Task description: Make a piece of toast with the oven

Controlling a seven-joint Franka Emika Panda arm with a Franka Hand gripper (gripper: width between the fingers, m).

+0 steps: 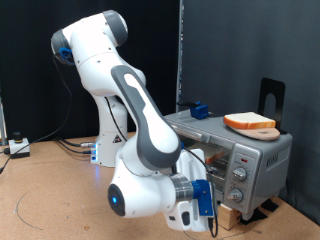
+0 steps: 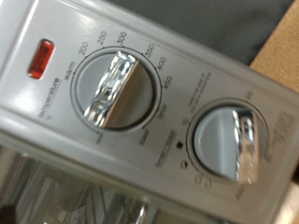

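The oven [image 1: 230, 158] sits at the exterior view's right, a piece of toast [image 1: 250, 123] lying on its roof. The hand [image 1: 197, 207], low in the frame, faces the knob panel; I cannot tell whether its fingers are spread. In the wrist view the temperature knob [image 2: 116, 90] looms close; a misaligned approach could slip off its chrome bar or nudge the lower knob [image 2: 233, 141] instead.

Silver-grey oven [image 1: 232, 147]; tan toast [image 1: 249, 122], orange-brown crust; red lamp [image 2: 38, 59]; chrome-faced grey knobs [image 2: 117, 91].
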